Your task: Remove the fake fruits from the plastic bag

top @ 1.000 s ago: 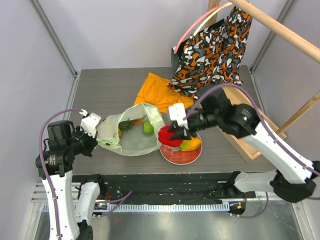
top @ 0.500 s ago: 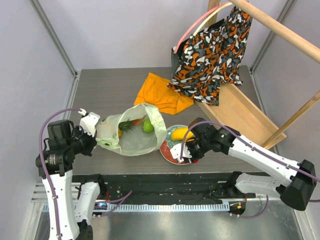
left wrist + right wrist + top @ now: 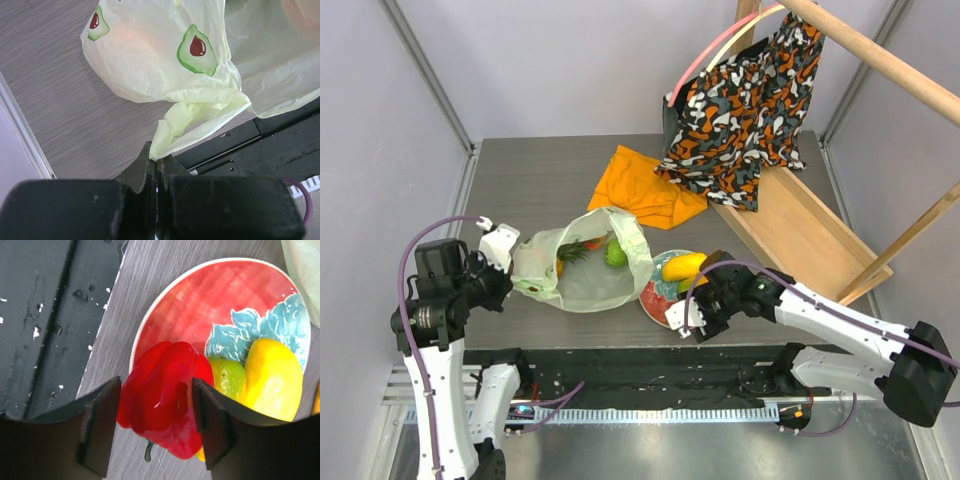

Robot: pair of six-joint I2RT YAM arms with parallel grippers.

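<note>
left gripper (image 3: pixel 156 167): we see it clamped tight on a twisted handle at the left end of the plastic bag (image 3: pixel 588 285).
plastic bag: pale green with avocado prints, slumped on the table (image 3: pixel 520 180) between the two arms.
fruits in the bag: we make out a pineapple (image 3: pixel 570 250) and a green round fruit (image 3: pixel 615 255) side by side. A small red piece lies between them, and we cannot tell what it is.
orange cloth (image 3: pixel 640 190): crumpled just beyond the bag's far edge.
plate (image 3: pixel 200 305): just right of the bag. It holds a mango (image 3: pixel 272 377) and a smaller yellow-green fruit (image 3: pixel 227 382), which touch.
right gripper (image 3: pixel 156 390): low over the plate's near rim, its fingers opening around the red pepper (image 3: pixel 162 405).
red pepper: lying across the plate's rim, against the yellow-green fruit.
patterned bag (image 3: pixel 740 110): hangs from a wooden pole (image 3: pixel 880 55), far right.
</note>
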